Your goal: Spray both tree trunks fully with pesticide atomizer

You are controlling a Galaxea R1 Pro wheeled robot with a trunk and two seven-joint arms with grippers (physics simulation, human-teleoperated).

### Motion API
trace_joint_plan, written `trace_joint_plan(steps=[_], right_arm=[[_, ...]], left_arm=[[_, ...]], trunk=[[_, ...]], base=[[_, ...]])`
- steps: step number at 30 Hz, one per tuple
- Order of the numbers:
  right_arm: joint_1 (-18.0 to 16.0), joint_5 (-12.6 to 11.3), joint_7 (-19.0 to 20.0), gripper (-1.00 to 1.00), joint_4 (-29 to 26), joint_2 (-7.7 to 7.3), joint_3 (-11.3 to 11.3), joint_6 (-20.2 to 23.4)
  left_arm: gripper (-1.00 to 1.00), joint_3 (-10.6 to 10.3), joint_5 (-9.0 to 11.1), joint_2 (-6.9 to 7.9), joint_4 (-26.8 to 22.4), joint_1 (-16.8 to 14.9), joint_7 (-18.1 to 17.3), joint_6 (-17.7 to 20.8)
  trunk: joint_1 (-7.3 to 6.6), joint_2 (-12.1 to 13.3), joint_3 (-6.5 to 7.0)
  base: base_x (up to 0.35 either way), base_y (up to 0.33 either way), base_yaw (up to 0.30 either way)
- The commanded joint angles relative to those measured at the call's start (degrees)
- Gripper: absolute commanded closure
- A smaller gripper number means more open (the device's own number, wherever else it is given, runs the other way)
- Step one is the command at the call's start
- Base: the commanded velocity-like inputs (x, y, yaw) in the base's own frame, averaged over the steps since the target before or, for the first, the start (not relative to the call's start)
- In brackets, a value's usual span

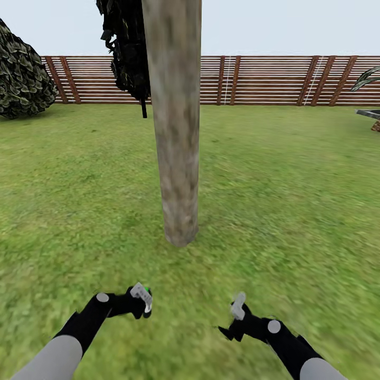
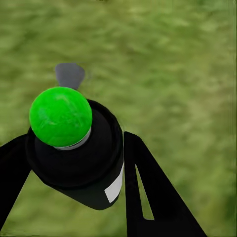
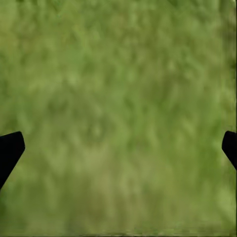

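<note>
A thick, mottled grey-beige tree trunk [image 1: 175, 132] rises from the grass straight ahead, its base [image 1: 181, 232] a short way beyond both grippers. Dark jagged foliage [image 1: 126, 47] hangs beside it on the left. My left gripper [image 1: 141, 300] is shut on the pesticide atomizer [image 2: 79, 158], a small black bottle with a bright green knob [image 2: 60, 116] and a white label, squeezed between the black fingers [image 2: 148, 192]. My right gripper [image 1: 237, 309] hangs low over the lawn, open and holding nothing; its fingertips [image 3: 10, 150] show wide apart over bare grass.
The green lawn [image 1: 290, 200] spreads all around the trunk. A brown slatted fence [image 1: 264, 79] closes the back. A round dark bush [image 1: 21, 74] stands far left. At far right are a broad-leaved plant [image 1: 368, 78] and a dark flat object [image 1: 369, 113].
</note>
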Motion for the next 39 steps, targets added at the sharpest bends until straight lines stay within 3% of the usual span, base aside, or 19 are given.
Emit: trace_joint_plan(steps=[1,2,3,4,5,8,9,12,15,16,22,25,31,39], right_arm=[[0.2,-1.3,-1.7,-1.0,2.4,-0.73,-2.8,-2.6],[0.7,-5.4,-3.6,-1.0,7.9,-3.38,-11.6,-8.8],[1.0,-6.9,-4.0,-1.0,9.9,-4.8,-15.2,-11.0],[1.4,-9.2,-4.3,-1.0,13.6,-7.67,-21.5,-15.0],[1.8,-10.1,-4.5,-1.0,15.5,-8.95,-24.6,-16.8],[3.1,-10.8,-4.7,-1.0,17.1,-10.21,-28.4,-18.9],[5.2,-11.5,-5.6,-1.0,17.5,-10.44,-31.9,-21.5],[7.0,-12.0,-8.6,-1.0,17.8,-10.17,-36.4,-26.4],[8.2,-12.1,-11.8,-1.0,18.5,-10.05,-38.1,-32.0],[9.2,-12.1,-12.5,-1.0,18.7,-10.02,-38.5,-34.4],[9.5,-12.1,-12.8,-1.0,18.8,-10.07,-38.6,-35.0],[9.5,-12.1,-12.8,-1.0,18.8,-10.08,-38.6,-35.0],[9.6,-12.2,-12.8,-1.0,18.8,-10.05,-38.7,-35.0],[9.6,-12.2,-12.8,-1.0,19.3,-10.02,-38.7,-34.9]], left_arm=[[1.0,0.0,1.9,-0.08,1.0,0.0,2.3,0.0],[1.0,0.0,6.4,-0.28,3.0,0.0,8.0,-0.1],[1.0,0.0,8.0,-0.55,3.5,0.0,10.3,-0.2],[1.0,-0.2,10.0,-2.02,4.0,0.1,15.0,-0.4],[1.0,-0.3,10.5,-3.28,4.2,0.1,17.8,-0.4],[1.0,-0.4,11.1,-4.93,4.8,0.2,21.5,-0.1],[1.0,-0.3,11.4,-5.85,5.2,0.2,25.6,0.0],[1.0,-0.1,11.7,-6.82,5.2,0.3,33.9,0.1],[1.0,0.1,11.9,-8.14,5.1,0.3,41.5,0.1],[1.0,0.1,12.3,-9.86,4.7,0.3,44.0,0.2],[1.0,0.0,12.5,-11.65,4.6,0.3,44.6,0.2],[1.0,0.0,12.9,-11.72,4.6,0.2,44.6,0.3],[1.0,-0.1,16.6,-11.4,4.6,0.2,44.4,3.6],[1.0,-0.1,17.4,-11.33,4.6,0.1,44.4,4.3]], trunk=[[0.0,0.0,0.01],[0.0,0.0,0.01],[0.0,0.0,0.01],[0.0,0.0,0.01],[0.0,0.0,0.01],[0.0,0.0,0.01],[0.0,0.0,0.01],[0.0,0.0,0.01],[0.0,0.0,0.01],[0.0,0.0,0.01],[0.0,0.0,0.01],[0.0,0.0,0.01],[0.0,0.0,0.01],[0.0,0.0,0.01]], base=[[0.0,0.0,0.0],[0.0,0.0,0.0],[0.0,0.0,0.0],[0.0,0.0,0.0],[0.0,0.0,0.0],[0.0,0.0,0.0],[0.0,0.0,0.0],[0.0,0.0,0.0],[0.0,0.0,0.0],[0.0,0.0,0.0],[0.0,0.0,0.0],[0.0,0.0,0.0],[0.176,0.0,0.0],[0.325,0.025,-0.047]])
